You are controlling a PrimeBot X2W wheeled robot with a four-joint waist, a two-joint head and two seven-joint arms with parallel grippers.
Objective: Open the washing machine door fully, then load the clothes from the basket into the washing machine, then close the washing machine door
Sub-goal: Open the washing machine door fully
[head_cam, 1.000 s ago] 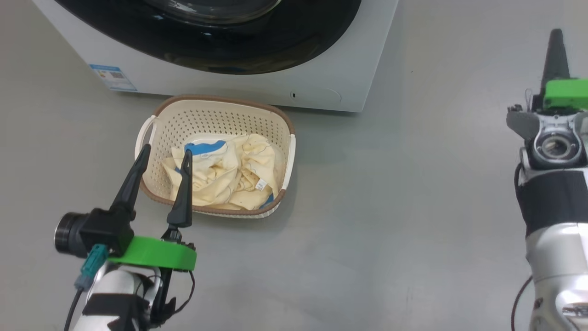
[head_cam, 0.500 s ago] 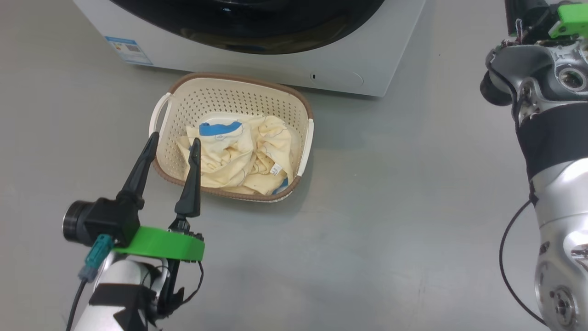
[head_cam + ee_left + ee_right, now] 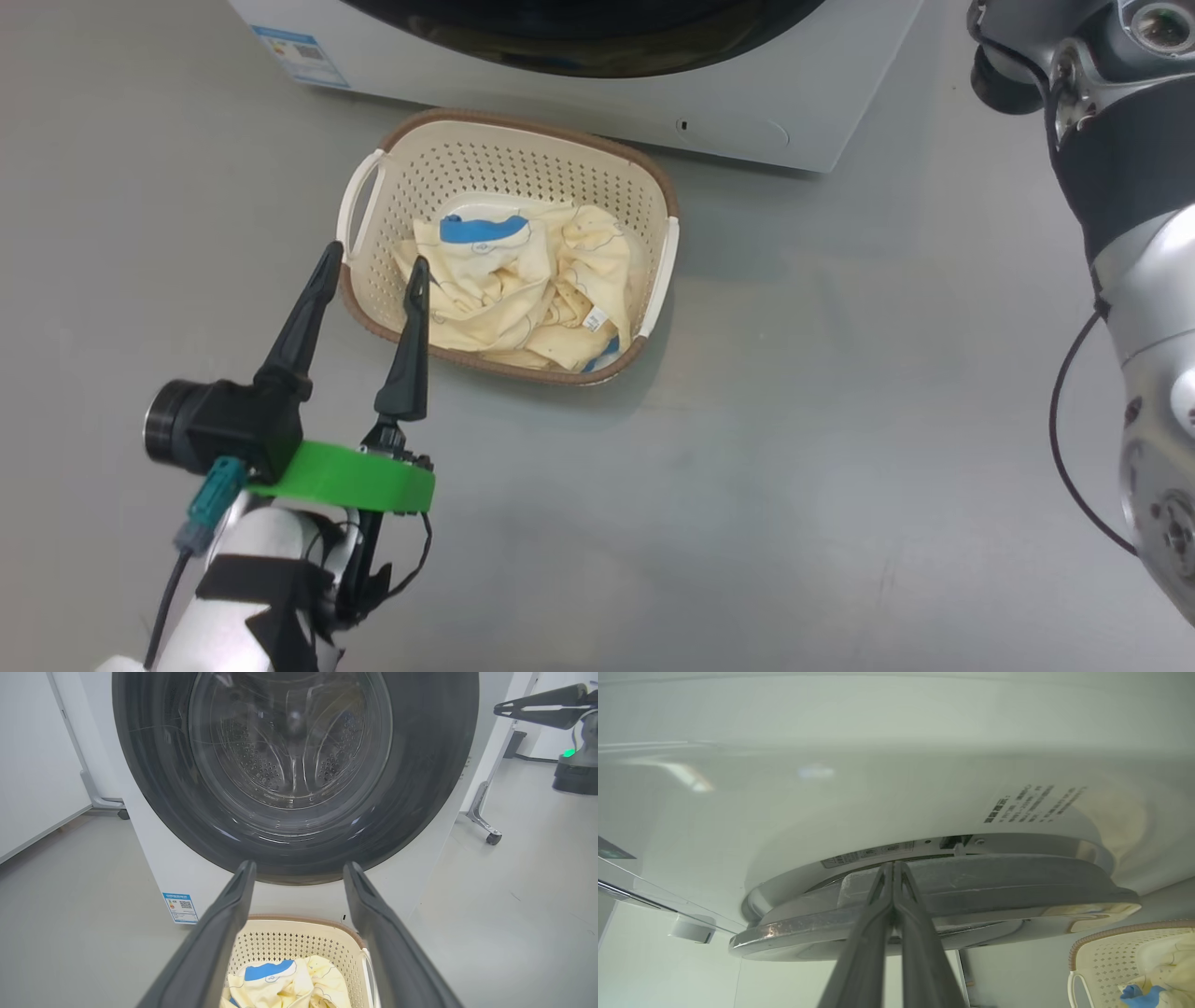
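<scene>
The washing machine stands at the top of the head view, and the black rim of the washing machine door shows there. In the left wrist view the door sits against the machine's front. The basket stands on the floor before it, holding the cream clothes. My left gripper is open over the basket's near left corner, holding nothing. My right gripper is shut and empty, its tips at a notch in the door's side edge. From the left wrist it shows as a shut gripper at the door's right.
A blue sticker marks the machine's lower left corner. A wheeled stand leg stands on the floor right of the machine, and white panels stand to its left. Grey floor spreads around the basket.
The head camera has shifted, so the whole scene slid right and up. My right arm has risen forward toward the machine, and its gripper has left the head picture. The left gripper stays open by the basket.
</scene>
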